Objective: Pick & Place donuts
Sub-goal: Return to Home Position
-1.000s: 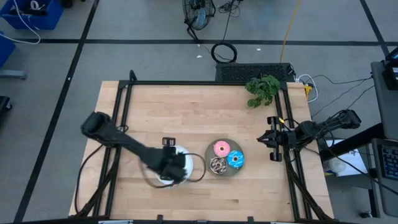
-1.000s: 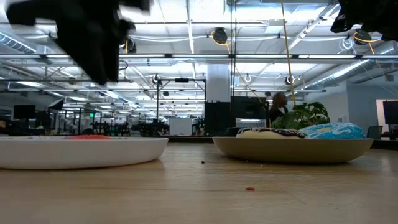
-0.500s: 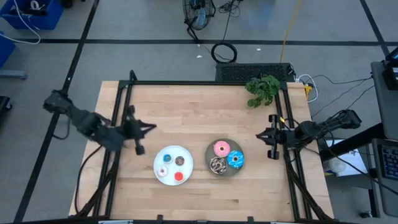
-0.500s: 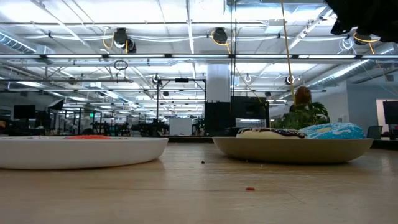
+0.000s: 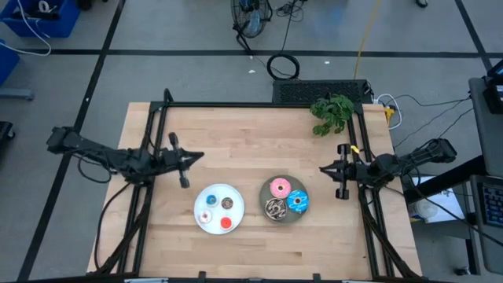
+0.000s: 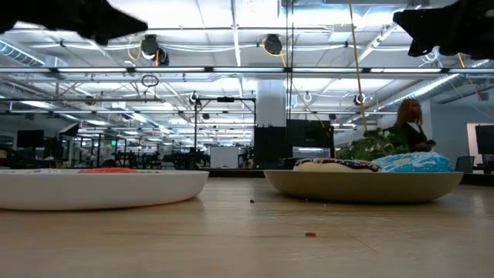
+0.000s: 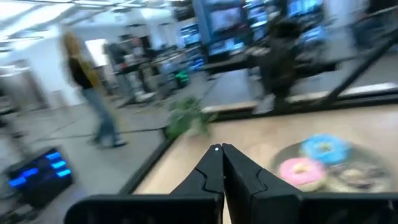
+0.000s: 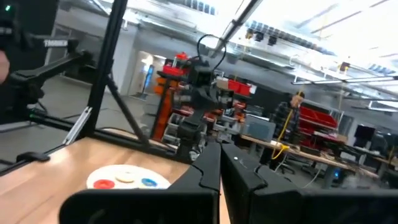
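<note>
The left gripper (image 5: pixel 197 156) is hovering over the table's left side with its fingers pressed together, just far-left of the white plate (image 5: pixel 236 212), where four mini donuts (image 5: pixel 225 222) are lying. Right of that, the grey plate (image 5: pixel 285 220) is carrying three larger donuts (image 5: pixel 279 187). The right gripper (image 5: pixel 324 168) is hanging near the right edge, fingers likewise pressed together.

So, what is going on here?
Neither arm holds anything. On the white plate lie the mini blue donut, mini brown donut, mini white donut and mini red donut. On the grey plate beside it lie the pink donut, large blue donut and chocolate donut. The left gripper is shut near the left side of the table, the right gripper shut near its right edge, both away from the plates.
</note>
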Action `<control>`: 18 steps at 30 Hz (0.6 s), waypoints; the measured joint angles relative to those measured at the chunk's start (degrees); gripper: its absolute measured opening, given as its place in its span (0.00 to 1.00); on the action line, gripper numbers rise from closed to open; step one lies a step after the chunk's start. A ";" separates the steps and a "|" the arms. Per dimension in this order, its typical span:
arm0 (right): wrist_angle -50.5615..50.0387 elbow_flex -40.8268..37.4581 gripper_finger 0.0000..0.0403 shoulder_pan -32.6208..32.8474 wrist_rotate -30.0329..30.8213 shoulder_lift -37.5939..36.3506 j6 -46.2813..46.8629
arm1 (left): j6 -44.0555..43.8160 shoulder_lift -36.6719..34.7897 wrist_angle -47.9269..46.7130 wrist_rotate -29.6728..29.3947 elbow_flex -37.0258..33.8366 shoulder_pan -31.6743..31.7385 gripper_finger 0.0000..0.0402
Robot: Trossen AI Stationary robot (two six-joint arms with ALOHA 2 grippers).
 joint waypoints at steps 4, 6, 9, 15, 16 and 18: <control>4.01 0.00 0.00 0.00 1.69 -0.02 -0.24 | -0.01 -3.08 -2.94 -1.43 -2.84 1.68 0.02; 8.57 0.00 0.00 -0.01 2.81 -0.18 -0.11 | -2.81 -5.63 -8.63 -0.11 -3.39 1.73 0.01; 7.86 0.00 0.00 -0.02 1.33 -0.33 -0.01 | -4.00 -8.96 -9.29 3.42 -6.59 1.97 0.01; 5.94 0.00 0.00 -0.02 -0.53 -0.53 1.07 | -4.99 -15.89 -5.35 4.64 -16.10 3.40 0.01; 6.04 0.00 0.00 -0.02 -1.32 -0.72 1.43 | -5.11 -16.94 -3.32 4.65 -17.51 3.42 0.01; 4.59 0.00 0.00 -0.02 -1.57 -1.08 2.92 | -4.83 -18.87 -2.20 6.13 -18.95 3.15 0.01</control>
